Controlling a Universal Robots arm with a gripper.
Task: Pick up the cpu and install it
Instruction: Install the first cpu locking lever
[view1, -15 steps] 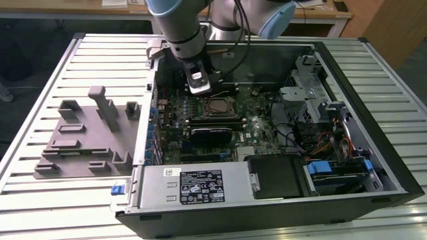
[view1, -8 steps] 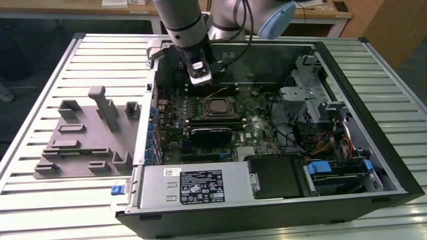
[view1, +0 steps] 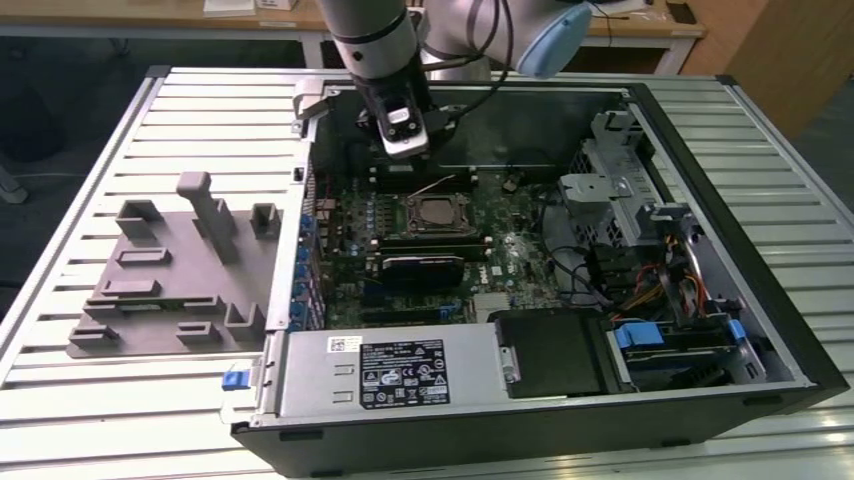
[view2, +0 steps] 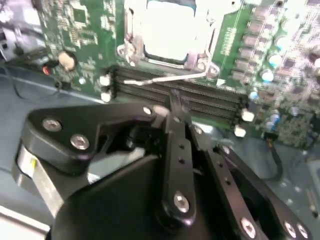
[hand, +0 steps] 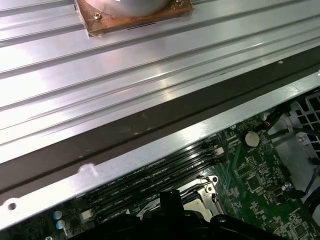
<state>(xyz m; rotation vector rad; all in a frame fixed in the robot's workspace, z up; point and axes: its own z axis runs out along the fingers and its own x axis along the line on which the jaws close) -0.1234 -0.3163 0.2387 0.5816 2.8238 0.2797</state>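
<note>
The cpu (view2: 167, 30), a pale silver square, lies flat inside the black-framed socket (view1: 438, 213) on the green motherboard (view1: 400, 245) of the open computer case. My gripper (view1: 402, 148) hangs above the board, just behind the socket and over the memory slots (view2: 175, 90). In the second wrist view its thin black fingers meet at the tips (view2: 173, 100) with nothing between them. They stand a short way from the socket's thin silver lever (view2: 165, 77) and do not touch the cpu.
A grey plastic fixture block (view1: 174, 270) sits on the slatted metal table (view1: 120, 420) at the exterior view's left. The case also holds a power supply (view1: 387, 370), a drive cage (view1: 627, 190) and cable bundles (view1: 667, 290). The case rim (hand: 150, 160) runs close by.
</note>
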